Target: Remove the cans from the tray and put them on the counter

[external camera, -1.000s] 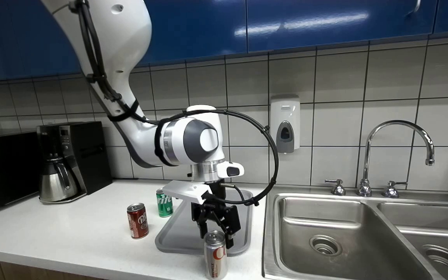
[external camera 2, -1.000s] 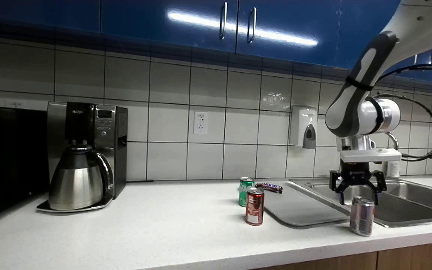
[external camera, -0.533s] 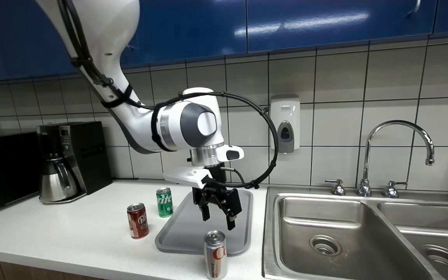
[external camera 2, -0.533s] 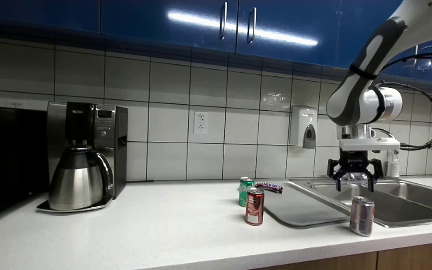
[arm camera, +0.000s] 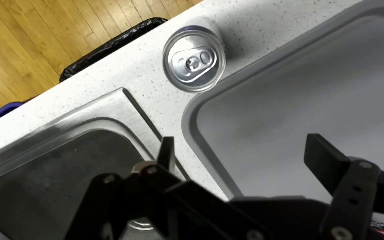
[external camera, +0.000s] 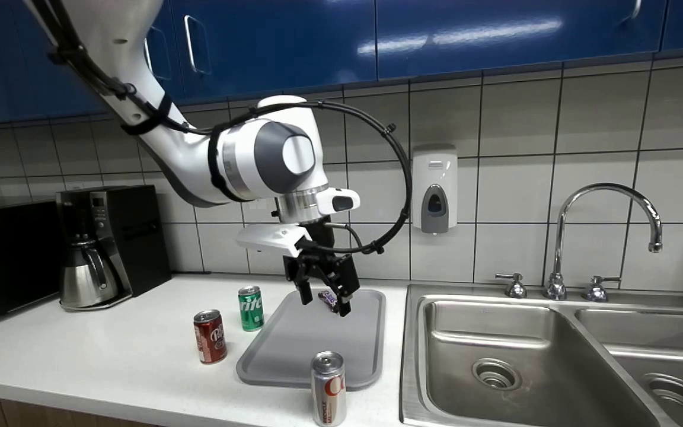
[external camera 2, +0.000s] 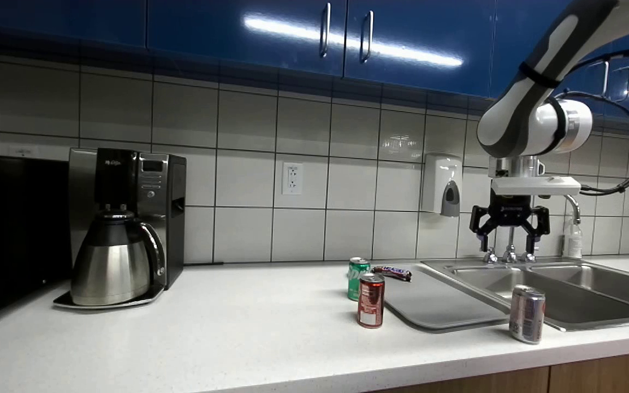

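The red can (external camera: 210, 337) and green can (external camera: 251, 308) stand upright on the white counter (external camera: 110, 344), beside the grey tray (external camera: 303, 353). They also show in an exterior view, red (external camera 2: 371, 301) partly in front of green (external camera 2: 357, 278). The silver-white can (external camera: 328, 391) stands upright on the counter at the tray's front corner; its top shows in the wrist view (arm camera: 193, 61). My gripper (external camera: 325, 302) is open and empty, raised well above the tray. In the wrist view, its fingers (arm camera: 325, 160) stand wide apart with only tray and counter between them.
A wrapped candy bar (external camera 2: 392, 273) lies on the tray's back part. The steel double sink (external camera: 490, 356) with its faucet (external camera: 561, 249) adjoins the tray side. A coffee maker with steel pot (external camera 2: 112, 267) and a soap dispenser (external camera 2: 441, 184) are at the back.
My open gripper has risen away from the silver-white can and shifted toward the back wall. The candy bar has come into view beneath it. The cans have not moved.
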### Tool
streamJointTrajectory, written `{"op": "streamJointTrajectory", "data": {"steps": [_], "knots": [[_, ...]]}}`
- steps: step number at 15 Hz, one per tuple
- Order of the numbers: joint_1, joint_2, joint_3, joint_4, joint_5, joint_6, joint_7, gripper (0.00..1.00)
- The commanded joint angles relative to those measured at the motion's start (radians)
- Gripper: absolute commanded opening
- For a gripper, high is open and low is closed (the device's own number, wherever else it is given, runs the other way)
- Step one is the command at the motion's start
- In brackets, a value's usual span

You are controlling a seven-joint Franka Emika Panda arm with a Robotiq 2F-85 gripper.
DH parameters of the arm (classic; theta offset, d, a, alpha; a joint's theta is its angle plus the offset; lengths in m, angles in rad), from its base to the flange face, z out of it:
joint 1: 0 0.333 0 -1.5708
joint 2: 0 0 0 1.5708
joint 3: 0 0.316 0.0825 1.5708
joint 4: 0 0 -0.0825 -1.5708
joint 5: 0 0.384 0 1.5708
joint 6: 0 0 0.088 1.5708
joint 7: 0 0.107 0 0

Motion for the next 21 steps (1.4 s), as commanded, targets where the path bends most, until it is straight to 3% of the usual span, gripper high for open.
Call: {"op": "streamJointTrajectory", "data": {"steps": [1,8,12,13,21], "knots": [[0.008,-0.095,0.042,-0.040,0.030,-0.034,-0.016,1.00],[0.034,-0.194,0.092,-0.074,0.076,-0.069,-0.016,1.00],[0.065,-0.223,0.092,-0.078,0.146,-0.165,-0.068,1.00],[0.048,-0.175,0.097,-0.058,0.125,-0.112,-0.040,1.00],[0.049,-0.171,0.098,-0.058,0.128,-0.116,-0.041,1.00]]}}
